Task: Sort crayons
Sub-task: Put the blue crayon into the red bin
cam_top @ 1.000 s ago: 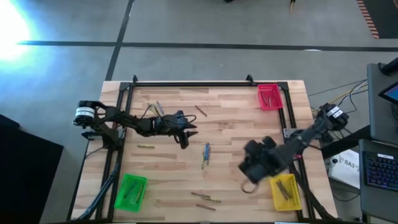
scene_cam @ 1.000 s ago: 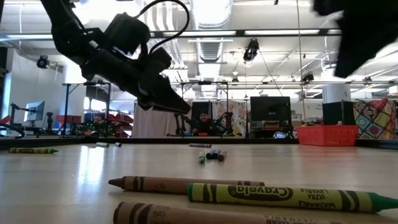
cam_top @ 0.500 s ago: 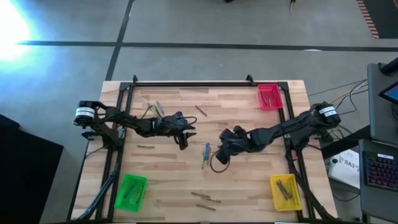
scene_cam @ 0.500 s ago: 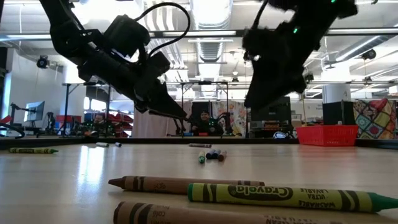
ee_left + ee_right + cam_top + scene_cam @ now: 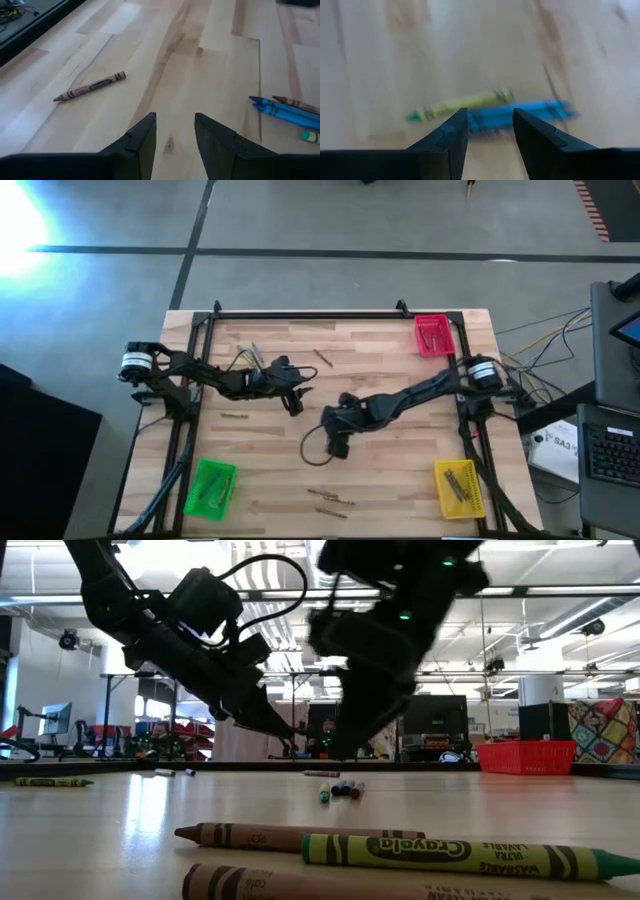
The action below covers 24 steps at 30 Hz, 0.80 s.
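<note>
Crayons lie scattered on the wooden table [image 5: 400, 460]. Two blue crayons [image 5: 520, 112] and a yellow-green one [image 5: 462, 104] lie side by side at the table's middle, just ahead of my right gripper [image 5: 490, 111], which is open and empty above them [image 5: 336, 446]. In the high view the gripper hides them. My left gripper [image 5: 297, 404] hangs open and empty left of centre, above bare wood [image 5: 175, 116]. A brown crayon [image 5: 90, 86] lies ahead of it, and the blue crayons also show in the left wrist view [image 5: 285, 110].
A red tray [image 5: 433, 335] stands at the far right, a green tray [image 5: 211, 488] at the near left, a yellow tray [image 5: 459, 488] at the near right. Loose crayons lie at the left [image 5: 235, 417], the far middle [image 5: 322, 358] and the near edge [image 5: 330, 498].
My right gripper has swept from beside the yellow tray toward the table's left and a little toward the far edge, and has come down over the blue crayons at the middle. The crayons have not moved.
</note>
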Tool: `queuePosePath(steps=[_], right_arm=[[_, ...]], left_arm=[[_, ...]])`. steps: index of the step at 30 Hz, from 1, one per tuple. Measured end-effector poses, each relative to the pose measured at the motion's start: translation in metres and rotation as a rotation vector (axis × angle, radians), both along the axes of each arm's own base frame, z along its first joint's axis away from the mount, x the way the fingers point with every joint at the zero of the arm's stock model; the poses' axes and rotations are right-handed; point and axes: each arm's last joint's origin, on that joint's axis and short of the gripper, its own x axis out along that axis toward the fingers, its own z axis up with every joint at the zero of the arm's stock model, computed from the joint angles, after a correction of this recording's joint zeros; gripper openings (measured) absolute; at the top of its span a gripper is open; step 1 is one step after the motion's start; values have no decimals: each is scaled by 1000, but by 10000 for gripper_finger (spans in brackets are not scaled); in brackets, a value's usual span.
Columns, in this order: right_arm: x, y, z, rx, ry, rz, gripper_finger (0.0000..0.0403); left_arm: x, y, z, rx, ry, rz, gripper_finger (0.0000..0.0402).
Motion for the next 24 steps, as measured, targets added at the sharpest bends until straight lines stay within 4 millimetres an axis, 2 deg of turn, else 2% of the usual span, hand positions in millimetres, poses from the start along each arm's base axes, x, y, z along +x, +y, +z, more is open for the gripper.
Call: queuePosePath(steps=[4,9,18,21,24], right_arm=[[23,0,4,32,11,-4,141],[40,0,2,50,100,-66,131],[48,1,-25,70,226,-151,118],[47,1,-29,83,250,-141,113],[46,1,-23,72,243,-101,106]], left_arm=[[0,0,0,0,1,0,118],[-1,0,-2,-3,22,0,118],[-3,0,-4,-5,49,0,118],[-3,0,-4,-5,49,0,118],[-3,0,-4,-5,49,0,118]])
